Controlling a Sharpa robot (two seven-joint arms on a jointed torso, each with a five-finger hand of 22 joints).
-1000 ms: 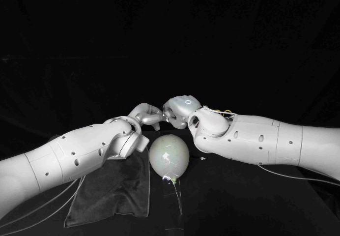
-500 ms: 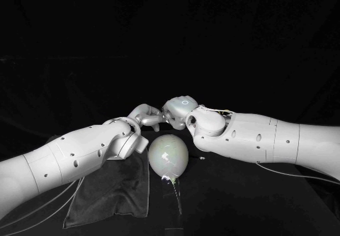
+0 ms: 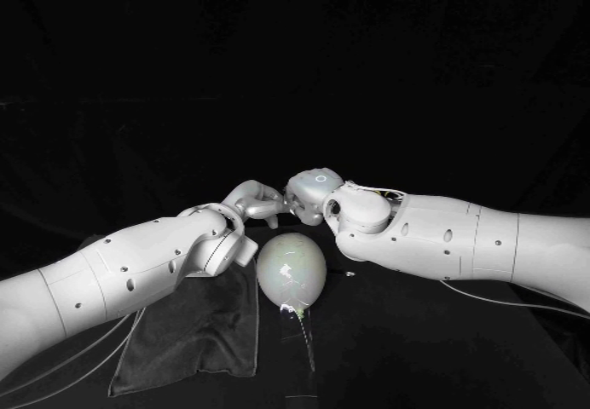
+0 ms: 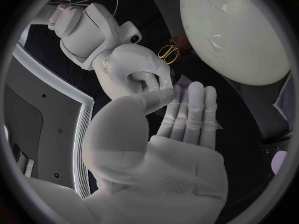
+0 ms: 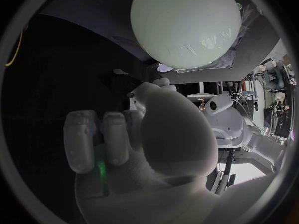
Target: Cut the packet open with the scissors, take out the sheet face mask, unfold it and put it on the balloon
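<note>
- Black tabletop (image 3: 467,358), with a dark backdrop behind it.
- The balloon (image 3: 292,271) lay at centre. It was pale, with its knotted end toward the near edge and a thin tail trailing nearer.
- A dark cloth (image 3: 197,332) lay just left of the balloon and ran under the left arm. From the head view I could not tell whether its edge touched the balloon.
- Both hands met just beyond the balloon's far end, close together, touching or almost touching.
- The left hand (image 3: 255,200) had its fingers (image 4: 190,109) straight and side by side, with the thumb pressed across toward them.
- A pale sliver (image 4: 179,90) sat between the thumb tip and those fingers. It looked like a pinch, but I could not tell what it was clamped on, if anything.
- The right hand (image 3: 310,187) had its fingers (image 5: 102,134) curled inward, with the tips by the left thumb. I could not tell whether they were clamped on something.
- The scissors (image 4: 167,53), with gold handles, stood in a brown holder behind the right wrist, in neither hand.
- Progress, as a judgement: with the scissors in the holder, the cut was probably done.
- The hands seemed to be working at the packet or drawing the mask out. The sliver was too small to tell which it was.
- The balloon was bare, with no mask on it.
- Left to do, by my read: finish pulling the mask free, unfold it and lay it over the balloon.
</note>
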